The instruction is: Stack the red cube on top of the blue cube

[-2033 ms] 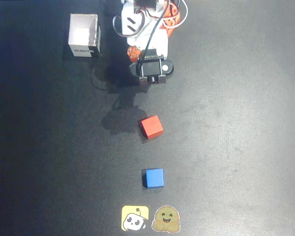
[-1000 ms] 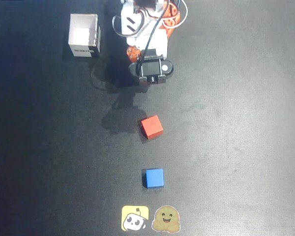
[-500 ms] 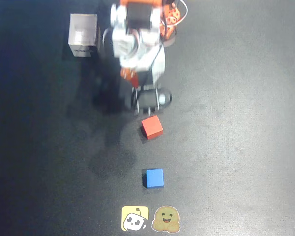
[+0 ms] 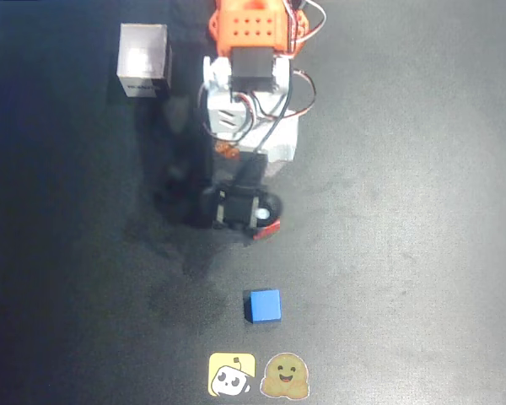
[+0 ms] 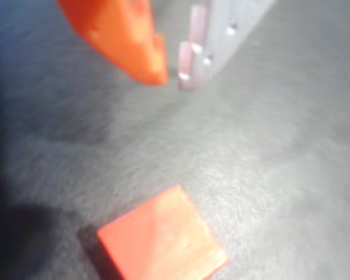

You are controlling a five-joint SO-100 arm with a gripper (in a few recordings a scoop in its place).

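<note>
The gripper point(image 5: 172, 73) hangs above the red cube point(image 5: 160, 239), apparently to line up a grasp. Its fingertips sit almost together, holding nothing, though blur makes this uncertain. In the wrist view the cube lies toward 6 o'clock of them; the blue cube point(image 4: 264, 305) waits apart on the black table point(image 4: 405, 211).
</note>
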